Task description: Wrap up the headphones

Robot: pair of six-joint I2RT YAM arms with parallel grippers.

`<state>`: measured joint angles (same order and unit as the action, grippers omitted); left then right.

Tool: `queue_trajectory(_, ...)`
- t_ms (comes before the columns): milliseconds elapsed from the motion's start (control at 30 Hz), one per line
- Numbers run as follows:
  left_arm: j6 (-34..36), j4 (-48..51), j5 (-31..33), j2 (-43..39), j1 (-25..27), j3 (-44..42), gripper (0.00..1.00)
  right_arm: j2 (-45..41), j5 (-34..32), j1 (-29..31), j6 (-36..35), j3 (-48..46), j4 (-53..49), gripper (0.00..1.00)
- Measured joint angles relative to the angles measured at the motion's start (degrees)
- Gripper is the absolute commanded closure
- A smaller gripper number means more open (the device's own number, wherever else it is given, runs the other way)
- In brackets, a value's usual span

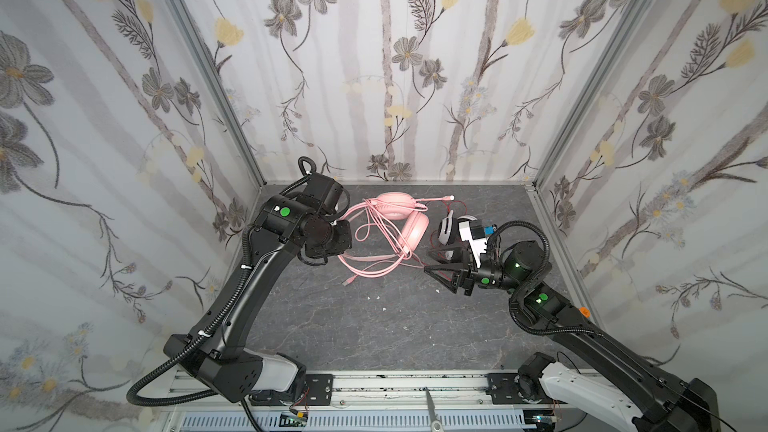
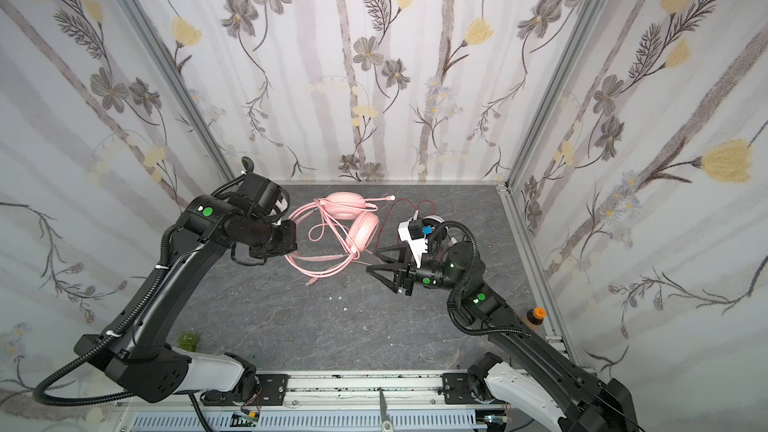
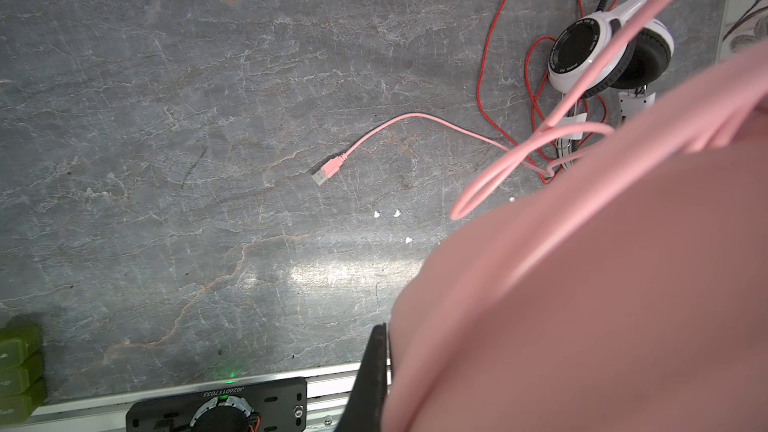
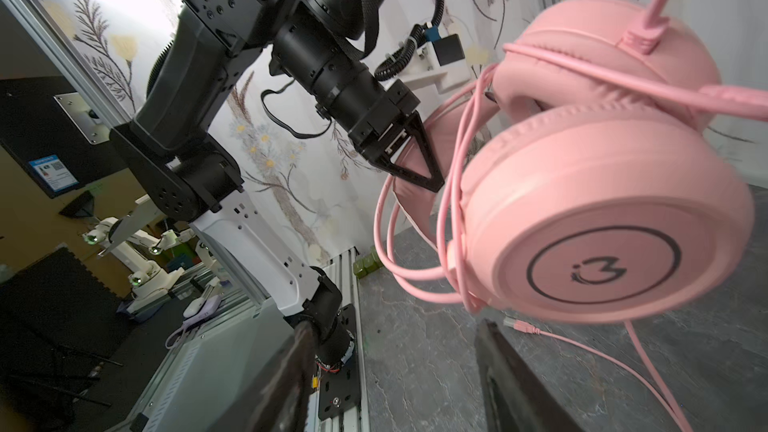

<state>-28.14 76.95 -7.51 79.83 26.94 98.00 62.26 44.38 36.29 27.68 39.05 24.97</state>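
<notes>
Grip, seen from the right wrist: left tool [image 4: 430,178], black triangular fingers, is clamped together on the padded headband [image 4: 405,197] of the all-pink over-ear headset [image 4: 602,222]. Earcups hang to one side of the hold, seemingly clear of the dark grey marbled desk [image 4: 415,367]. Thick pink cord [image 4: 384,243] drapes over them in slack loops. Its pink USB plug [image 4: 519,324] lies on the desk. Empty right tool [image 4: 395,326]: fingers apart, nothing between them. Risk: off-centre weight could pivot or slide the headband in so narrow a pinch, and any swing could shed the loops.

Left wrist view: headband fills much of the frame. Pink cord runs out over the desk to the plug and appears to cross the thin red cord [image 3: 482,76] of the white-and-black headset [image 3: 590,51], which lies on the desk. Risk: drawing in the pink cord could hook the red one and drag that second headset along.

Both top views: pink headset sits toward the back of the desk, between the arms. White-and-black headset is mostly hidden behind the right arm's camera mount [image 1: 473,238]. The right tool points at the low pink loops, near but not touching, with a red strand on the desk far below its fingers. Risk: closing on several strands would tighten the tangle instead of wrapping it.
</notes>
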Motion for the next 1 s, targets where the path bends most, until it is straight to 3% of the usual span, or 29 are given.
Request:
queue_trajectory(367, -0.8, -0.4, -0.5, 0.0, 0.0, 0.0, 1.0, 4.8, 1.0, 2.6, 0.3, 3.8, 1.8, 0.37)
queue_trajectory(700, -0.8, -0.4, -0.9, 0.3, 0.0, 0.9, 1.0, 8.4, -6.5, 6.8, -8.8, 9.5, -7.6, 0.36)
queue_trajectory(1000, -0.8, 0.0, -0.4, 0.4, -0.2, 1.1, 1.0, 5.6, -13.4, 8.6, -14.2, 9.0, -13.6, 0.35)
